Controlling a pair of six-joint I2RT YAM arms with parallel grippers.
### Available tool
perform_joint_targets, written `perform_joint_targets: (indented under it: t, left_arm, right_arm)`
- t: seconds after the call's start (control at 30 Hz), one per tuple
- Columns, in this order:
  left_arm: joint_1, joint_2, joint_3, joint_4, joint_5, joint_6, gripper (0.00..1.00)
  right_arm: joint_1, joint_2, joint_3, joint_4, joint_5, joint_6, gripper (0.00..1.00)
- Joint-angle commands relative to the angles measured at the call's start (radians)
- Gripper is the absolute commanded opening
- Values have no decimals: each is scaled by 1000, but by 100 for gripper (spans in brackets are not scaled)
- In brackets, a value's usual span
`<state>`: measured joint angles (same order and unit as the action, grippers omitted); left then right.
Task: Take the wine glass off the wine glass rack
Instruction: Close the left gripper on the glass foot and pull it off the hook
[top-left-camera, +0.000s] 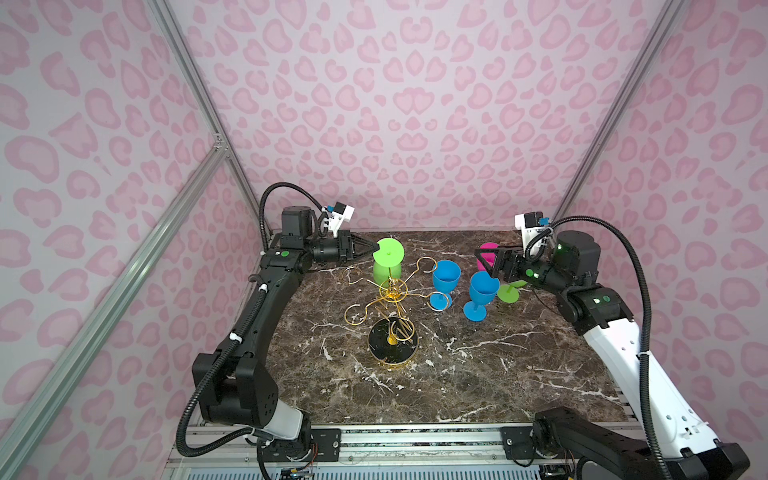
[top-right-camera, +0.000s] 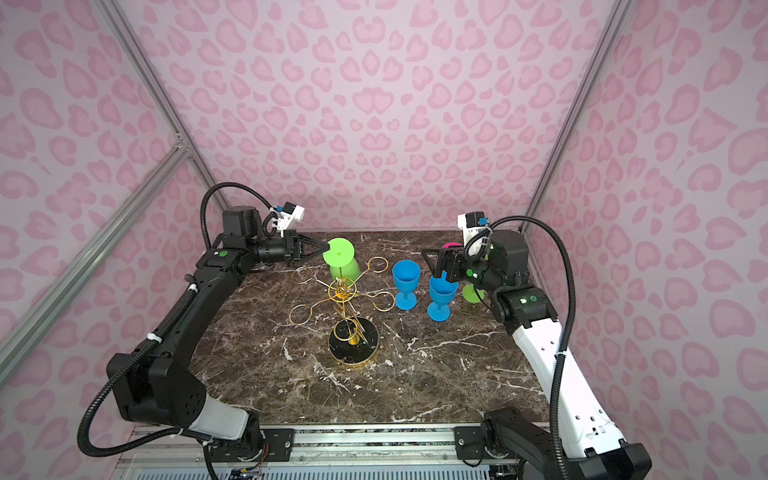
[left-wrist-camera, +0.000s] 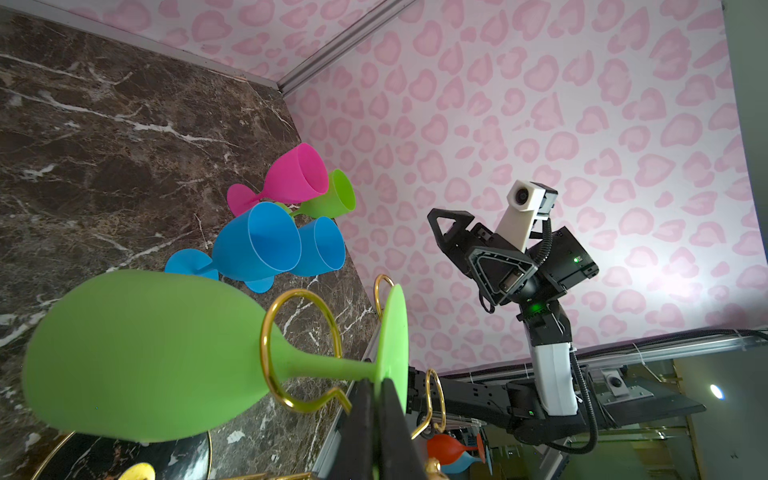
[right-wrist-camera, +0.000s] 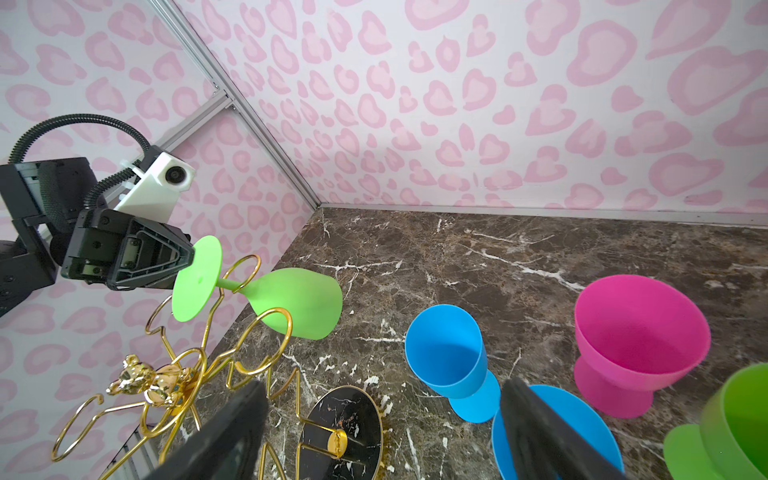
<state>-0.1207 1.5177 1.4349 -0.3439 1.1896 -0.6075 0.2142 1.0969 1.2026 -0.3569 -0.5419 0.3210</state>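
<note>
A green wine glass (top-left-camera: 388, 253) (top-right-camera: 338, 252) (left-wrist-camera: 145, 353) (right-wrist-camera: 299, 299) hangs bowl down in a far loop of the gold wire wine glass rack (top-left-camera: 392, 291) (top-right-camera: 341, 289) (left-wrist-camera: 291, 401) (right-wrist-camera: 158, 382). Its stem passes through the loop and its round foot sits on top. My left gripper (top-left-camera: 376, 249) (top-right-camera: 326, 249) (left-wrist-camera: 376, 382) is shut on the rim of that foot, reaching in from the left. My right gripper (top-left-camera: 486, 264) (top-right-camera: 432, 262) (right-wrist-camera: 380, 388) stands open and empty above a blue glass, to the right of the rack.
Two blue glasses (top-left-camera: 446, 276) (top-left-camera: 483, 291), a pink glass (right-wrist-camera: 636, 336) and a second green glass (right-wrist-camera: 735, 419) stand upright on the marble table (top-left-camera: 457, 374) right of the rack. The rack's round black base (top-left-camera: 392, 345) sits nearer the front. The back wall is close behind the hanging glass.
</note>
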Motion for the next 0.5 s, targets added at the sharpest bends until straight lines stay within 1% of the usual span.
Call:
perform_joint_targets:
  t: [0.0, 0.23, 0.37, 0.47]
  left_arm:
    - [-1, -10, -5, 5, 32, 24, 4]
    - [-12, -17, -10, -22, 22, 38, 4]
    - [-23, -14, 8, -92, 15, 84, 4]
    - [-28, -16, 6, -101, 16, 93, 4]
  right_arm:
    - [1, -11, -9, 36, 16, -7, 89]
    - [1, -24, -5, 15, 26, -28, 90]
    - [1, -31, -14, 17, 29, -30, 90]
    - [2, -32, -19, 19, 29, -28, 90]
